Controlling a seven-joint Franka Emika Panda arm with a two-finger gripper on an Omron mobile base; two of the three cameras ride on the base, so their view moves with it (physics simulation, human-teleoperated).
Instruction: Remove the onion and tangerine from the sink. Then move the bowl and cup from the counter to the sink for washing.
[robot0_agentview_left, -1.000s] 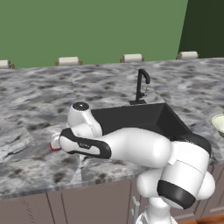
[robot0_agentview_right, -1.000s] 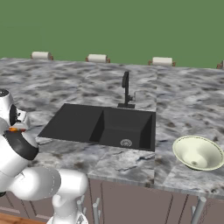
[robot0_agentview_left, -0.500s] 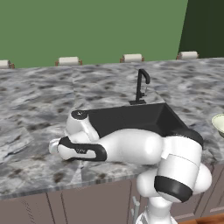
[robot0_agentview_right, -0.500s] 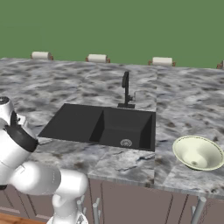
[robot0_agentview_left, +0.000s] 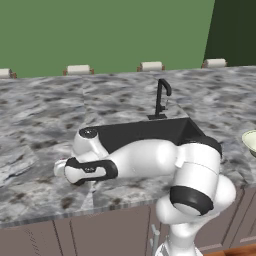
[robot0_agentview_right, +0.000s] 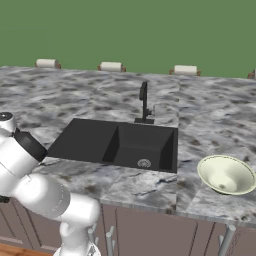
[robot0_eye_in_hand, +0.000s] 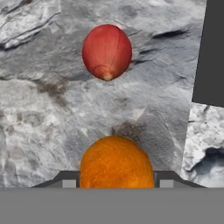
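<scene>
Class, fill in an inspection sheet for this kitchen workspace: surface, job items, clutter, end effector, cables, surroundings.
Surface: grey veined marble counter around a black sink.
Job items: onion lies on the counter; tangerine sits between the finger tips; bowl stands right of the sink; nothing seen in the sink basin; cup not seen.
Clutter: nothing seen.
End effector: low over the counter left of the sink, shut on the tangerine.
Cables: nothing seen.
Surroundings: green wall, black faucet, brown cabinets below.
</scene>
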